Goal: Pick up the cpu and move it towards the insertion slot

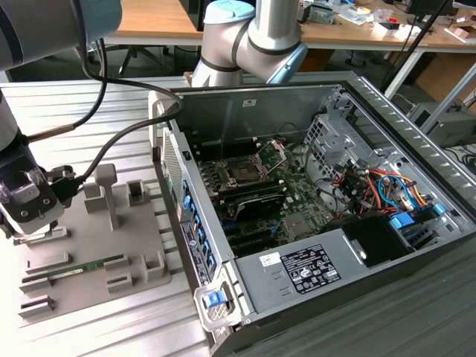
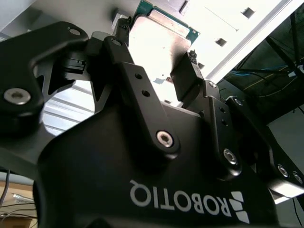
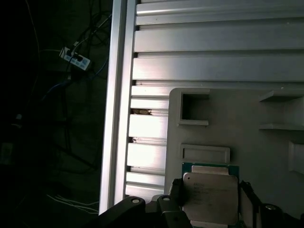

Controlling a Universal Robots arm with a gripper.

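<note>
While the black hand [image 3: 211,205] clamped opposite edges of the small square silver-lidded cpu [image 3: 210,190], flat over the grey moulded tray [image 3: 228,123], presumably sparing its underside, the silver-framed dark insertion slot [image 1: 242,172] lay well apart.

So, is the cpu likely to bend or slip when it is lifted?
Probably stiff: the cpu has a flat metal lid. That smooth lid may be slippery, so the gripper holding its thin edges could lose it.

Ribbed aluminium tabletop [image 1: 44,104], brightly lit. Beyond it, wooden desks [image 1: 149,21], one cluttered with small parts. In first wrist view, dark floor [image 3: 28,180], white power strip [image 3: 75,58], loose cables [image 3: 57,90].
</note>
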